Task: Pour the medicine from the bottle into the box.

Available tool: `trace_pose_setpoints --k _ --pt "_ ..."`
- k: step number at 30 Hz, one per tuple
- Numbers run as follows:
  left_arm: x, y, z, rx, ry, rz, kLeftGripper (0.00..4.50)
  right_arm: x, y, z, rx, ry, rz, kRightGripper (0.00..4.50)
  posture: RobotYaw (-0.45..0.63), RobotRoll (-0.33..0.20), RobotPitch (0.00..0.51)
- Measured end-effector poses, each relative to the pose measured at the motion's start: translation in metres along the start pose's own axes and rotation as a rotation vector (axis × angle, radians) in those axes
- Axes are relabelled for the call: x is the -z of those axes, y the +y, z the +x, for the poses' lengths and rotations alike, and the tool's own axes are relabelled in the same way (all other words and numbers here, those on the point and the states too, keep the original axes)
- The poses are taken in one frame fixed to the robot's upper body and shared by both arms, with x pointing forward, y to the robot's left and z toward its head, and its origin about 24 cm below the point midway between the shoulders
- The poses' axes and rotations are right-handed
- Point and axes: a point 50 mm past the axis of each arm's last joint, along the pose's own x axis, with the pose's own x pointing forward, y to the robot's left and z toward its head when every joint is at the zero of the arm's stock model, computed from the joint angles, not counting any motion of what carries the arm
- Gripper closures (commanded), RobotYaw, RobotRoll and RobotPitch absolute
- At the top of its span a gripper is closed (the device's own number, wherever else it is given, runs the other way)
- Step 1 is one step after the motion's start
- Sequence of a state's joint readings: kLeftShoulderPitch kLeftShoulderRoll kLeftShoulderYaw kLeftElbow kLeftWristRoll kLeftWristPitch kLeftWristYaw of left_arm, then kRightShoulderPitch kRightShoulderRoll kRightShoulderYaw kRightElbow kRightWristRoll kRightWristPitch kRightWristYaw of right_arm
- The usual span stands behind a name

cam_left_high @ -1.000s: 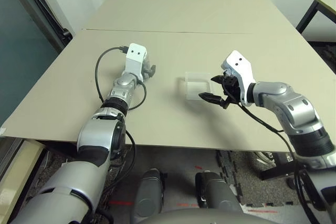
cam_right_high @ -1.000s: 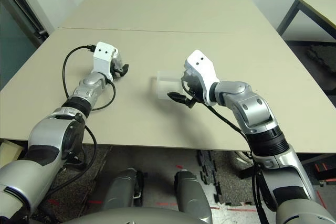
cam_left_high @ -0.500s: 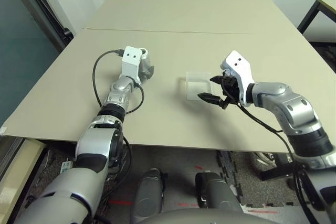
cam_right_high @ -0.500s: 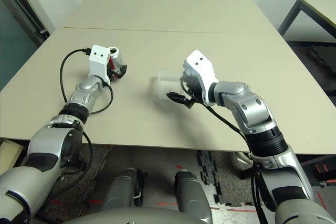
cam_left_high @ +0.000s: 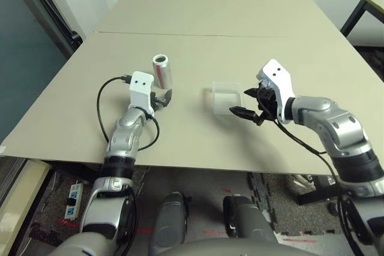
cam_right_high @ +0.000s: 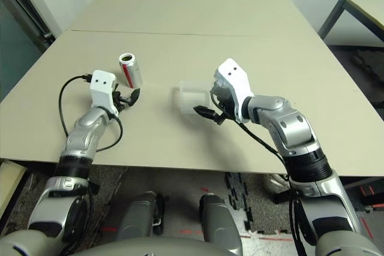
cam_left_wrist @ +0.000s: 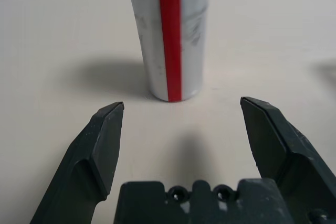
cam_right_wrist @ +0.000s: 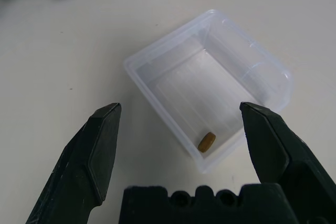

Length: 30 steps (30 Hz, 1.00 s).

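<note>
a: where do we stand with the bottle point(cam_left_high: 162, 70)?

b: it's upright on the tabletop point(cam_left_high: 198, 10), free of any grip, its red stripe facing our left claw point(cam_left_wrist: 181, 124). that claw sits just short of it with its jaws spread wide and nothing between them. the bottle's top looks open from above (we can't make out a cap anywhere).

a: and the box point(cam_right_wrist: 207, 85)?

b: on the tabletop, well to the right of the bottle and just in front of our right claw point(cam_right_wrist: 178, 129), which hovers over its near edge, jaws wide too, gripping nothing. we can see one small brown pill point(cam_right_wrist: 206, 141) lying in the near corner of the box.

a: so the pour looks done?

b: that's our reading: a pill is in the box and the bottle is set down, so we judge the task to be at or near its end, with the release step in hand. whether more medicine is left in the bottle we can't tell.

a: next move?

b: if the bottle is empty, we draw both arms clear without knocking it over. if not, the left claw must close on the bottle's body, carry it over the box and tip it.
</note>
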State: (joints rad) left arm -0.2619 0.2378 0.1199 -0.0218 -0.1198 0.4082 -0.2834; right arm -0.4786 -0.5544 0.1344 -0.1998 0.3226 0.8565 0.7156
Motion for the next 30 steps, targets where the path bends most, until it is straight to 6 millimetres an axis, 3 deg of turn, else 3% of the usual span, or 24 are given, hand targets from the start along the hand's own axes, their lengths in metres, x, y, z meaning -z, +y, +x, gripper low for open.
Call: trace_pose_setpoints --k 4,10,13,16,19,25,30 --pt "-0.005 0.002 -0.038 -0.034 -0.008 -0.016 0.05 0.002 -0.007 -0.02 0.064 -0.065 0.083 0.0 0.14 0.0 0.108" --pt "-0.026 0.044 -0.067 -0.2 -0.084 0.01 0.05 0.006 -0.045 -0.07 0.435 -0.268 0.219 0.0 0.16 0.0 0.095" --pt "-0.035 0.061 -0.061 -0.216 -0.129 0.029 0.05 0.019 -0.066 -0.085 0.622 -0.33 0.257 0.0 0.14 0.0 0.091" --pt "-0.042 0.098 -0.048 -0.287 -0.155 0.017 0.05 0.042 -0.093 -0.098 0.863 -0.348 0.312 0.0 0.12 0.0 0.096" --pt "-0.037 0.12 -0.033 -0.322 -0.156 -0.034 0.05 0.062 -0.113 -0.106 1.037 -0.327 0.374 0.0 0.1 0.0 0.097" --pt "-0.014 0.132 -0.005 -0.282 -0.107 -0.058 0.05 0.083 -0.133 -0.101 1.15 -0.316 0.422 0.0 0.09 0.0 0.111" --pt "-0.002 0.148 0.0 -0.329 -0.063 -0.045 0.05 0.103 -0.135 -0.091 1.159 -0.277 0.444 0.0 0.08 0.0 0.108"
